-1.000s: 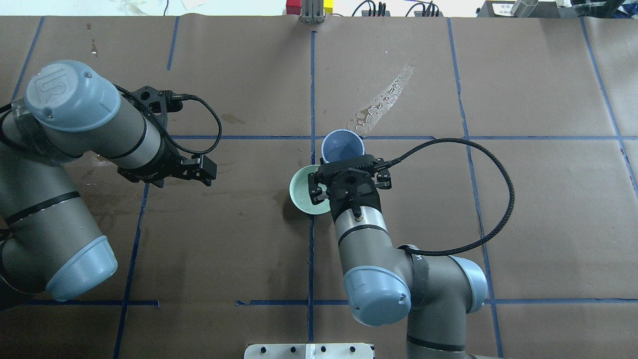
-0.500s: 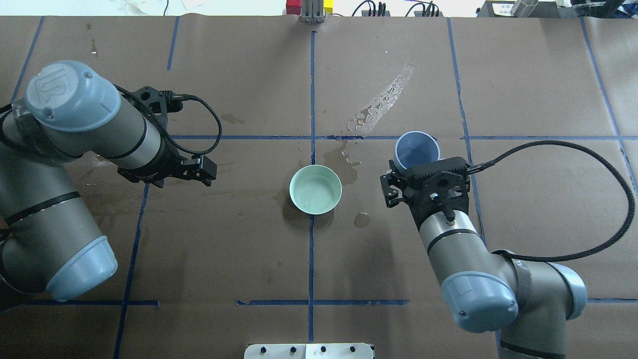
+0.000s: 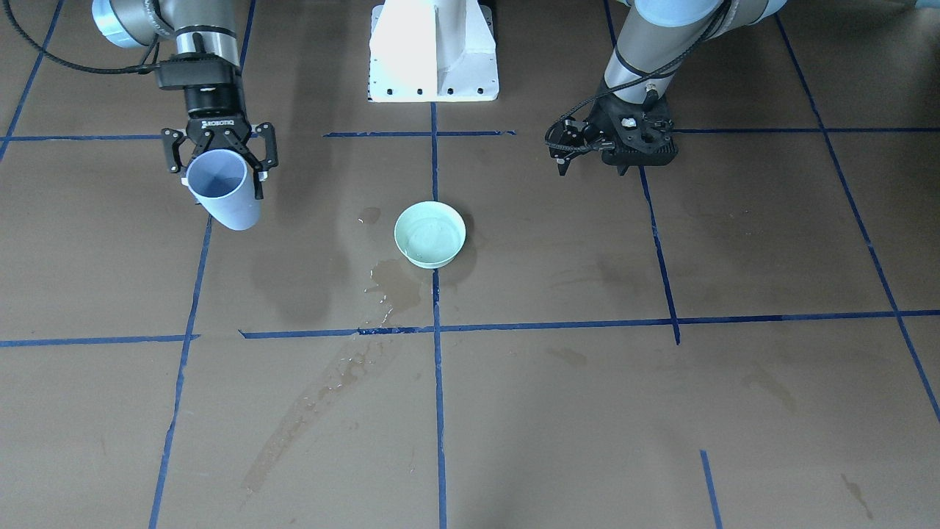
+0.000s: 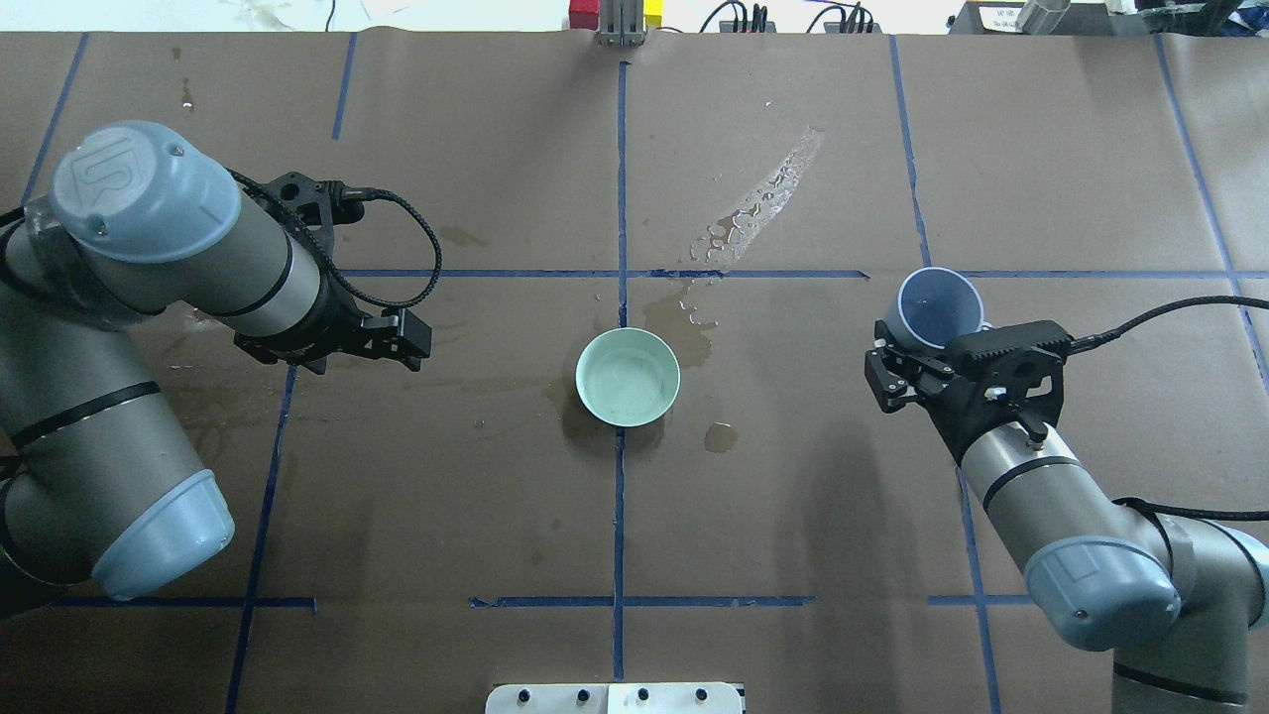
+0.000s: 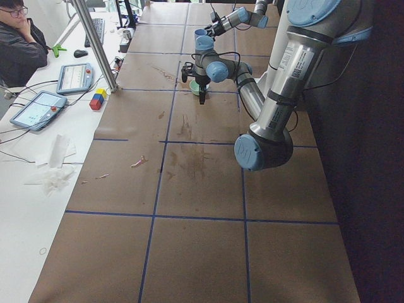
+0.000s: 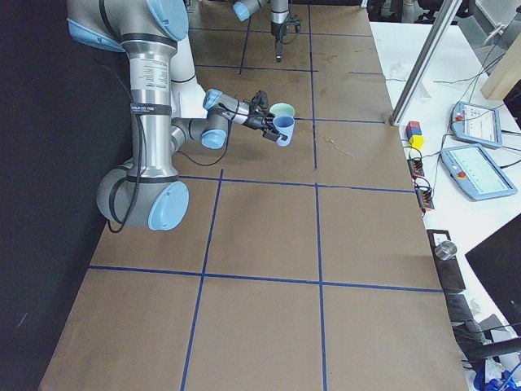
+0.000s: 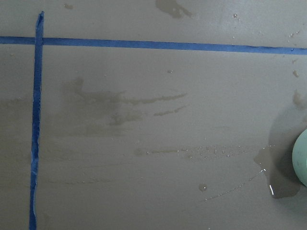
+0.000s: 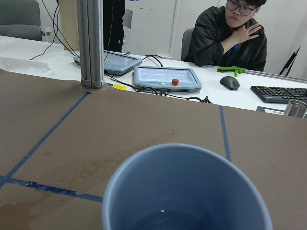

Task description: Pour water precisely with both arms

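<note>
My right gripper (image 4: pixel 933 327) is shut on a pale blue cup (image 4: pixel 937 302), held tilted above the table, right of the mint-green bowl (image 4: pixel 587 359). In the front view the cup (image 3: pixel 224 198) hangs from the same gripper (image 3: pixel 222 175) at the left. A little water (image 8: pixel 163 216) lies at the cup's bottom. More water (image 3: pixel 435 239) sits as a faint sheen in the bowl (image 3: pixel 408 251). My left gripper (image 4: pixel 420 340) hovers left of the bowl, open and empty, and shows in the front view (image 3: pixel 559 153) on the right.
Wet spill patches (image 4: pixel 758 203) streak the brown paper beyond the bowl, with a small puddle (image 4: pixel 720 436) near it. The white pedestal (image 3: pixel 433 51) stands at the robot's side. A metal post (image 8: pixel 91 43), tablets and a seated person (image 8: pixel 230 33) are past the far edge.
My right arm has carried the blue cup from over the bowl far to the right, uncovering the bowl. The left arm has not moved.
</note>
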You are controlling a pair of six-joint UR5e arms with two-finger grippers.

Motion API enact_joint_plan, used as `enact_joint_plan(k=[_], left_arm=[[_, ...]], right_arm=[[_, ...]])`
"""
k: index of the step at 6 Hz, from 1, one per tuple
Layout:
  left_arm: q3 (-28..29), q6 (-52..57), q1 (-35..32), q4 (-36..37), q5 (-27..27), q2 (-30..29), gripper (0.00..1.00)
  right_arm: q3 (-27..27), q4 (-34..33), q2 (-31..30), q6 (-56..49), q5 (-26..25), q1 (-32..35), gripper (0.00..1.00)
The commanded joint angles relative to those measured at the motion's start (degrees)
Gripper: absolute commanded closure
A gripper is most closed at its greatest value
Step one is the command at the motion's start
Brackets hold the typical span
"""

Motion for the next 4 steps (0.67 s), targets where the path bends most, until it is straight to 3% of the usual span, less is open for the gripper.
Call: enact_joint_plan(k=[1, 2, 4], left_arm=[[0.0, 0.0, 0.0, 0.0, 0.1, -0.1, 0.00], [0.0, 0.0, 0.0, 0.0, 0.1, -0.1, 0.00], [-0.1, -0.1, 0.0, 0.0, 0.1, -0.1, 0.00]], right_arm=[[-1.4, 0.8, -4.8, 5.4, 0.2, 1.4, 0.99], [-2.2, 2.3, -6.7, 8.4, 0.4, 1.9, 0.99], [-13.1, 22.2, -11.1, 6.5, 2.9, 3.8, 0.99]])
